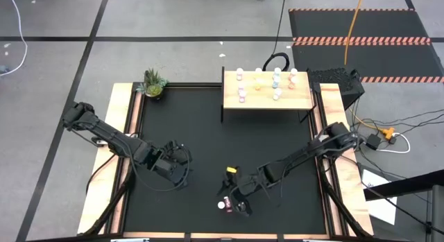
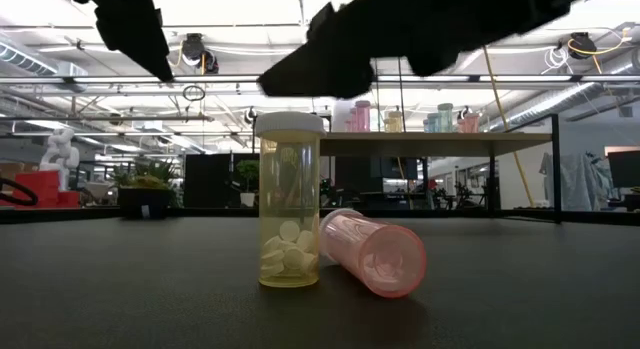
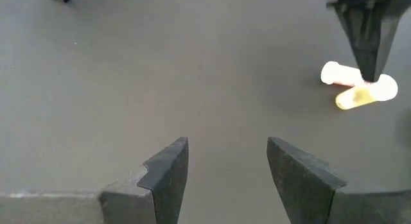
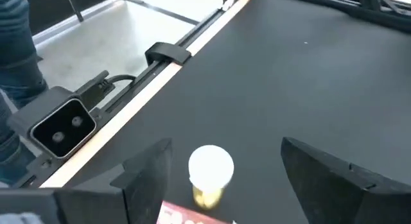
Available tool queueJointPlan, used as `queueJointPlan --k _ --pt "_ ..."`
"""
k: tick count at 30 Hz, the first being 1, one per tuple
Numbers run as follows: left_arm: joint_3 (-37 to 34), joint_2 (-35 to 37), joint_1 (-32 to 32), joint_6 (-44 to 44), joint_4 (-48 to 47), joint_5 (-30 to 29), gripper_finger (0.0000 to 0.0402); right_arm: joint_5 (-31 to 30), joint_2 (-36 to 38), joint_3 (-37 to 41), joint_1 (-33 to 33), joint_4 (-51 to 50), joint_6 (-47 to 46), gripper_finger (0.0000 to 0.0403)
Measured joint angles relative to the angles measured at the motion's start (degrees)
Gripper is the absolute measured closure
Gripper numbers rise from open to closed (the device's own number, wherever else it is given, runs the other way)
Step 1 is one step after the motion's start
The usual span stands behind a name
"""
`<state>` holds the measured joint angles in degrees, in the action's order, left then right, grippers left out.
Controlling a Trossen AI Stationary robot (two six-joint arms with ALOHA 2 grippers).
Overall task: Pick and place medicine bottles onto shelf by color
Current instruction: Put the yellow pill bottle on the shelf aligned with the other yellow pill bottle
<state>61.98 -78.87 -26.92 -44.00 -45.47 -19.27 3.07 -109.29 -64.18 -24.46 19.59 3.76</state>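
High view: nine bottles on the shelf [image 1: 267, 96]; right gripper [image 1: 232, 200] low over the table [image 1: 208, 131], left gripper [image 1: 182, 164] idle nearby.

Low view: two bottles — yellow bottle [image 2: 290, 214] upright, pink bottle [image 2: 375, 251] lying against it. No legible labels.

Wrist views: both fingers spread, grasping nothing.

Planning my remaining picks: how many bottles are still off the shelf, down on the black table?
2. An upright yellow bottle stands near the table's front edge, and a pink bottle lies on its side touching it, both beneath the open right gripper. Others may be hidden under the arms.
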Motion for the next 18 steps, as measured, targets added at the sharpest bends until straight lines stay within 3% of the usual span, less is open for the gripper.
queueJointPlan --k 5,11,18 --pt "0.0 0.0 -1.1 0.2 -0.3 0.1 0.019 2.3 -4.0 0.0 0.1 7.2 -1.4 0.0125" --pt "0.0 0.0 -2.1 0.0 -1.2 0.4 0.019 4.6 -6.0 0.0 0.2 6.7 -3.4 0.0144" --pt "0.0 0.0 -2.1 -0.1 -1.2 0.9 0.019 4.6 -5.9 -0.1 0.4 7.0 -4.3 0.0196"
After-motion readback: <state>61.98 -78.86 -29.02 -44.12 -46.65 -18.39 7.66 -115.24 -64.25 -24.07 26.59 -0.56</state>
